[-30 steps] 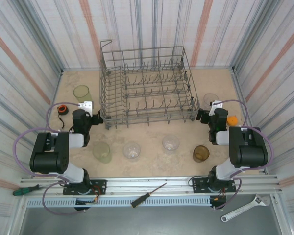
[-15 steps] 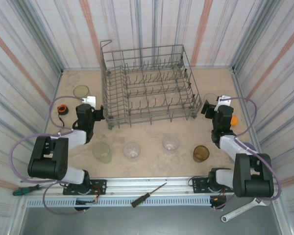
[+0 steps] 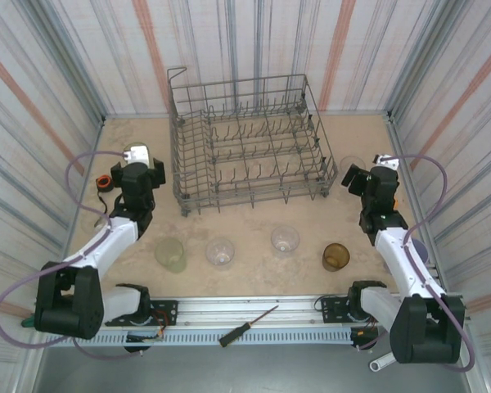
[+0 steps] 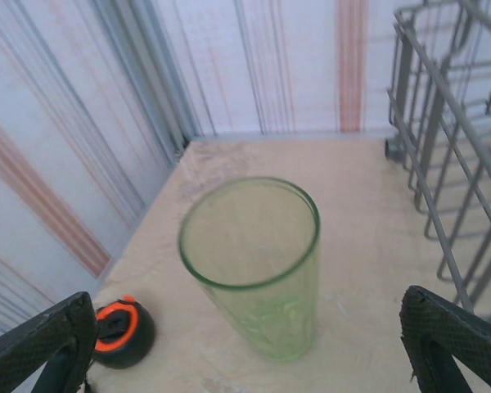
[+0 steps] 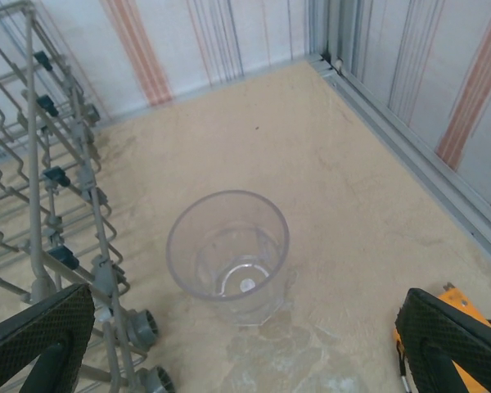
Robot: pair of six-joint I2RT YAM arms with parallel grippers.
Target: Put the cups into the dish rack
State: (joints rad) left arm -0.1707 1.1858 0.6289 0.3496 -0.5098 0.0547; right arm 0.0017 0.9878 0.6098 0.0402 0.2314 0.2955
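Standing upright on the beige table (image 3: 254, 221) at either end of the grey wire dish rack (image 3: 245, 139), a green translucent tumbler (image 4: 254, 262) and a clear plastic cup (image 5: 229, 254) were framed by the widely spread left hand (image 4: 245, 348) and right hand (image 5: 245, 340), evidently ready for grasping.

Green cup (image 4: 254, 266) upright between spread jaws, ring (image 4: 121, 332) left, rack (image 4: 454, 164) right

- The left arm is stretching forward, and the left gripper (image 4: 245, 327) is hovering with its jaws wide apart.
- The right arm is stretching forward likewise, and the right gripper (image 5: 245, 327) is gaping wide.
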